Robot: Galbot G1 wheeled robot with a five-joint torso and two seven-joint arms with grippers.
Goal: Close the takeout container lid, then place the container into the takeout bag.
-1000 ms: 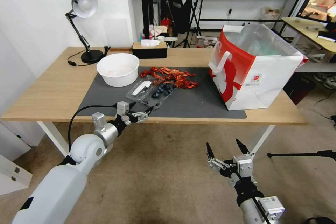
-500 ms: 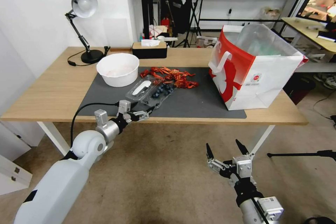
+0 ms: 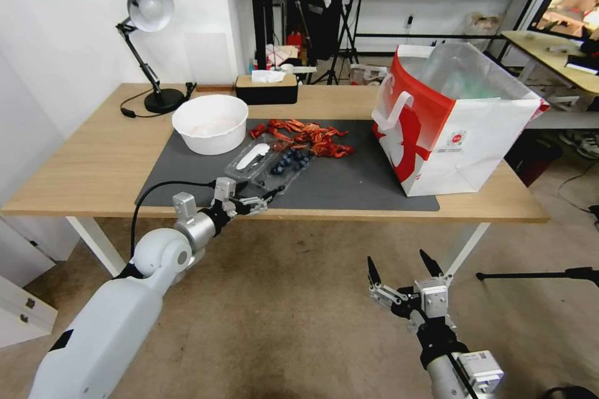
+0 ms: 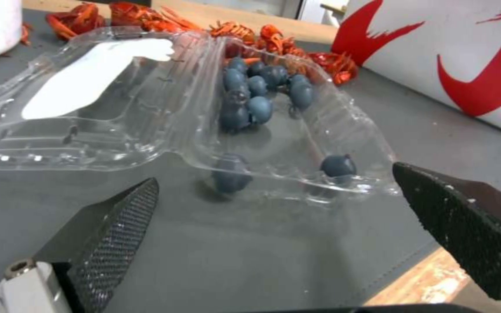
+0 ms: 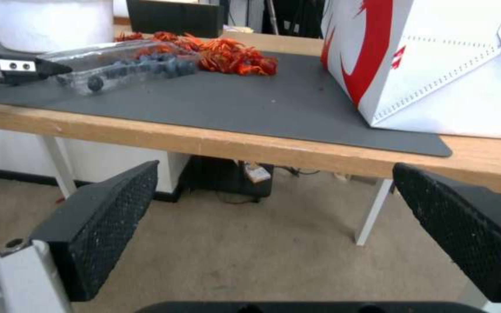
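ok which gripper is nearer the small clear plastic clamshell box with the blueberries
Left. The left gripper is open at the near edge of the clear clamshell box, not touching it. The right gripper hangs open below the table's front edge, well away.

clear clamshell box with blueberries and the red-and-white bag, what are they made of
The clear clamshell box looks like thin glossy moulded plastic: see-through, ribbed, catching highlights. The red-and-white bag seems to be stiff matte paper, with sharp creases and stitch-like perforated seams; its liner looks like clear film.
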